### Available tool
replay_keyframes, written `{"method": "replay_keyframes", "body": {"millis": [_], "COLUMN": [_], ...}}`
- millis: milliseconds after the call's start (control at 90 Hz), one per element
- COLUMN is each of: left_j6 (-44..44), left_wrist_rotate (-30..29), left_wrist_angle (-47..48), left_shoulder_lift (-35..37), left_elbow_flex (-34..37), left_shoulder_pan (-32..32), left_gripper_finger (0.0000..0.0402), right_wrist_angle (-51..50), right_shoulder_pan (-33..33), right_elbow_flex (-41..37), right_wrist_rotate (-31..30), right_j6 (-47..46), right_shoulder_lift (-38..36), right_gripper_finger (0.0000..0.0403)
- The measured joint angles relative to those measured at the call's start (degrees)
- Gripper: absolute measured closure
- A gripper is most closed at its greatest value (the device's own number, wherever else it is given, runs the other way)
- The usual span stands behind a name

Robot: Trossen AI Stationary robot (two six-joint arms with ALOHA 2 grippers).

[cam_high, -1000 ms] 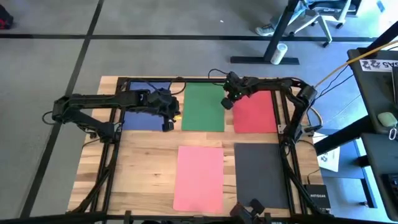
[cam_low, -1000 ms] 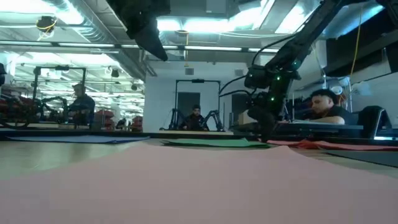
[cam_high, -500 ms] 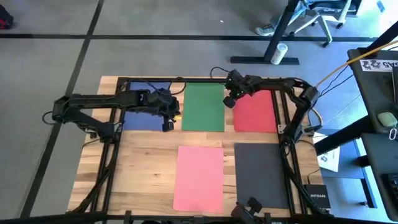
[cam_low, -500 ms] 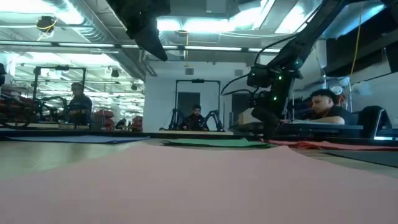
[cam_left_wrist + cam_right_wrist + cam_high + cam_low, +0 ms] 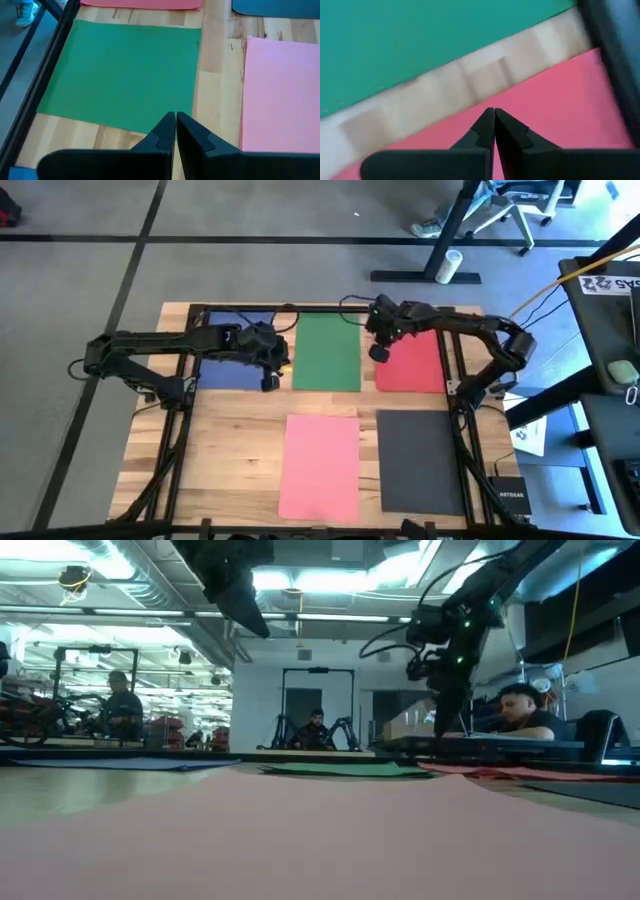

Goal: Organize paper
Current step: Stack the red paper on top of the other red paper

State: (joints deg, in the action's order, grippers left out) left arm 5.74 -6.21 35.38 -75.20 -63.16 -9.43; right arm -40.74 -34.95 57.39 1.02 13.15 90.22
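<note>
Blue paper (image 5: 236,350) lies partly hidden under left gripper (image 5: 270,383).

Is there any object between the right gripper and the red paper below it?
Nothing visible does. The right gripper, fingers shut and empty, hangs over the red paper near the edge facing the green paper; only bare sheet and table lie under it.

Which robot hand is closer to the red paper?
The right gripper: it hangs, fingers shut, over the red paper at its edge nearest the green sheet. The left gripper sits beside that green sheet, over the edge of the blue one.
</note>
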Motion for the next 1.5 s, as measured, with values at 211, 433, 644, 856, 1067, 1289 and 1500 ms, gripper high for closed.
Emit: {"method": "replay_keyframes", "body": {"millis": [211,433,644,856,1067,1289,1500], "left_j6": [0.0,0.0,-0.6,-0.7,-0.9,-1.0,-1.1], "left_wrist_rotate": [0.0,0.0,0.0,0.0,0.0,0.0,0.0], "left_wrist_angle": [0.0,0.0,0.1,0.1,0.2,0.5,0.5], "left_shoulder_lift": [0.0,0.0,0.0,0.0,0.0,0.0,0.0], "left_elbow_flex": [0.0,0.0,0.0,0.0,0.0,0.0,0.0], "left_shoulder_pan": [1.9,3.6,3.9,3.9,3.9,3.9,3.9], "left_gripper_finger": [0.0402,0.0402,0.0402,0.0402,0.0402,0.0402,0.0402], "right_wrist_angle": [-9.5,-10.0,-9.9,-8.4,-7.3,-7.2,-7.2], "right_shoulder_pan": [7.0,14.0,17.8,19.7,19.6,19.2,19.0], "right_elbow_flex": [-2.6,-7.5,-10.5,-13.9,-14.8,-15.1,-15.2], "right_wrist_rotate": [6.3,6.6,7.2,7.6,5.5,2.9,-1.5], "right_j6": [1.7,-0.3,-3.0,-5.2,-6.5,-6.8,-6.9], "right_shoulder_lift": [0.0,0.0,0.0,-0.2,-0.4,-2.0,-3.8], "right_gripper_finger": [0.0403,0.0403,0.0403,0.0403,0.0403,0.0403,0.0403]}}
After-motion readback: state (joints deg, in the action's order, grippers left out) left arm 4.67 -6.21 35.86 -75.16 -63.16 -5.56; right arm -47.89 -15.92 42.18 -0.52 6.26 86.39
